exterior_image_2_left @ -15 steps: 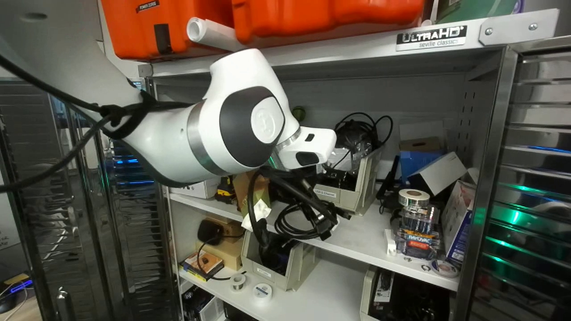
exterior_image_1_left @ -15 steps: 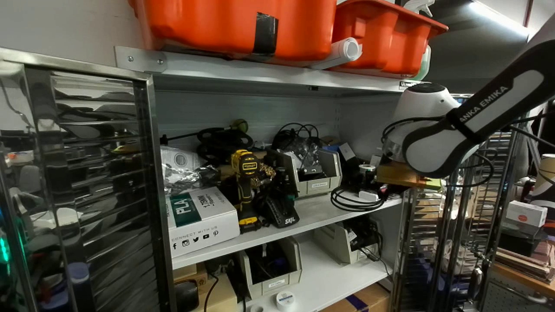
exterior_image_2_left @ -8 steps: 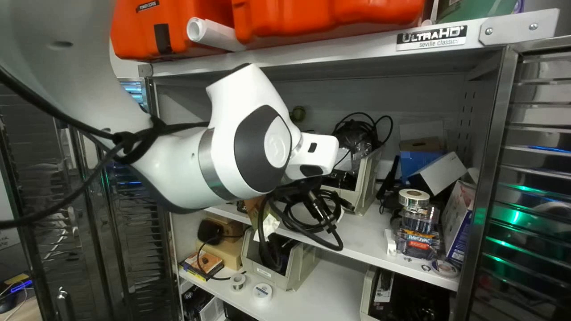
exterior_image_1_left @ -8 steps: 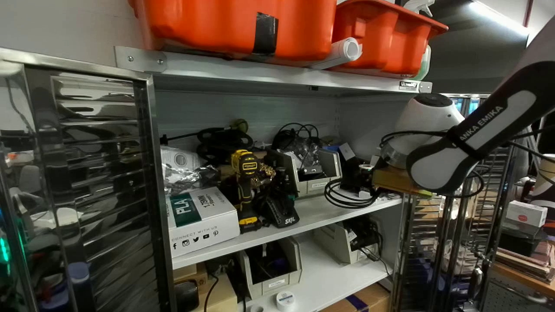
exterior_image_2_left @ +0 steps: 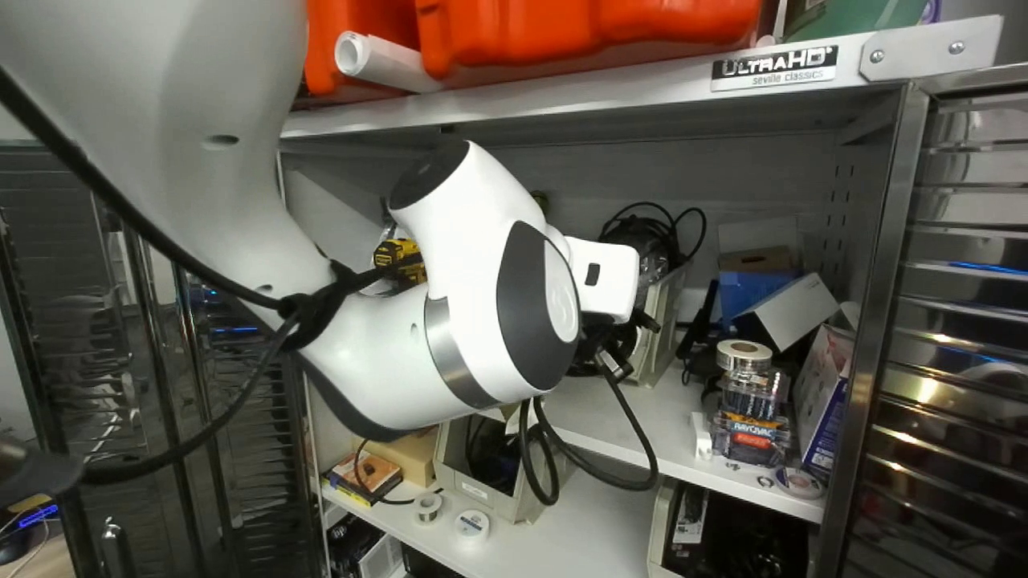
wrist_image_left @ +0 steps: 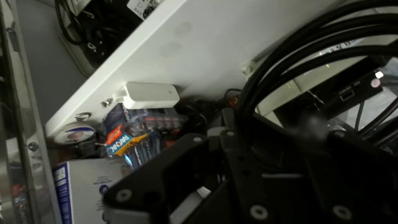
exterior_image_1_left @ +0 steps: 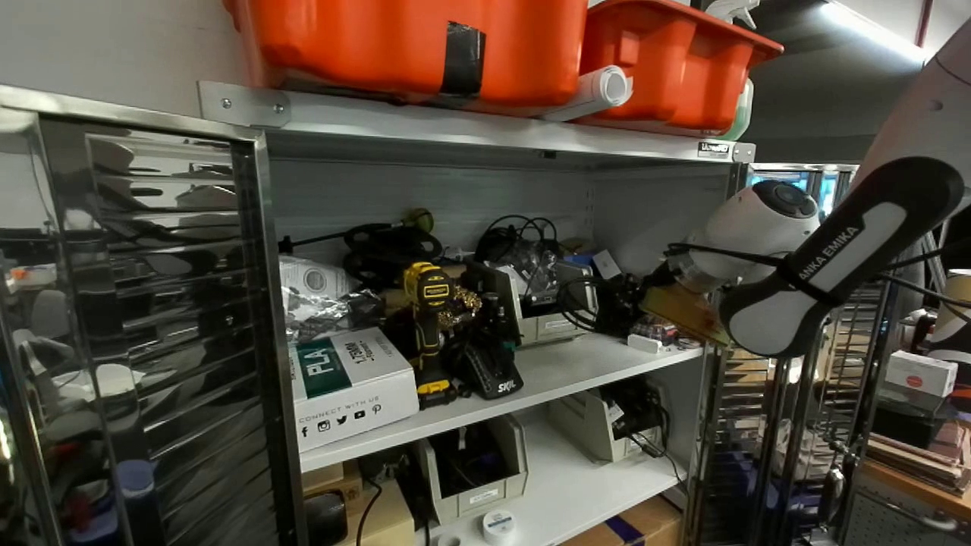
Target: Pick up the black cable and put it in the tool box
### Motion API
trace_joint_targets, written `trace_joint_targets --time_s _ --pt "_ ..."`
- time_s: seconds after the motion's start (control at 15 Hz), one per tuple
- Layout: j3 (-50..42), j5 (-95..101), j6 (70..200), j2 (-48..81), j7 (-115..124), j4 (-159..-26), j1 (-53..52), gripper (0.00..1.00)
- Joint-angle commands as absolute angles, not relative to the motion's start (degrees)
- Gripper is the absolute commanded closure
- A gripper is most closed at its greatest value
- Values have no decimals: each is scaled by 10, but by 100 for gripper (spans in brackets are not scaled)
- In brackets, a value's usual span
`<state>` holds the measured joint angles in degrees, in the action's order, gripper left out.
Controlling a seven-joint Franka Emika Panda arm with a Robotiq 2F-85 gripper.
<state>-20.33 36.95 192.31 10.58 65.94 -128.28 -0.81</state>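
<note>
The black cable is a loose coil [exterior_image_1_left: 574, 305] hanging from my gripper [exterior_image_1_left: 618, 302] in an exterior view. It is raised above the shelf, in front of the right part of the tool box [exterior_image_1_left: 559, 327], a light-grey bin with dark gear in it. In the wrist view the coil's loops [wrist_image_left: 273, 62] run down between the fingers of my gripper [wrist_image_left: 244, 119], which is shut on them. The fingertips are dark and partly blurred. The tool box [wrist_image_left: 270, 109] shows behind the loops. In an exterior view the arm covers much of the tool box [exterior_image_2_left: 662, 317] and most of the coil.
On the same shelf stand a white adapter [wrist_image_left: 152, 95], a battery pack [wrist_image_left: 119, 141], a tape roll [exterior_image_2_left: 745, 355], a yellow-black drill [exterior_image_1_left: 428, 303] and a PLA box [exterior_image_1_left: 356, 383]. Orange tubs [exterior_image_1_left: 425, 45] sit above. The cabinet door [exterior_image_1_left: 766, 425] stands beside the arm.
My gripper has tilted and swung, lifting the coil off the shelf area and moving it over to the front of the tool box. The white adapter is now uncovered. The fingers stay shut.
</note>
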Motion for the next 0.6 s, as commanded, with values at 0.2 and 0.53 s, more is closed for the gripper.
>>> trace_joint_targets --time_s 0.2,0.53 --pt "-209 288 1938 164 690 -1192 -50 91" --pt "-216 225 1920 204 701 -1112 -72 91"
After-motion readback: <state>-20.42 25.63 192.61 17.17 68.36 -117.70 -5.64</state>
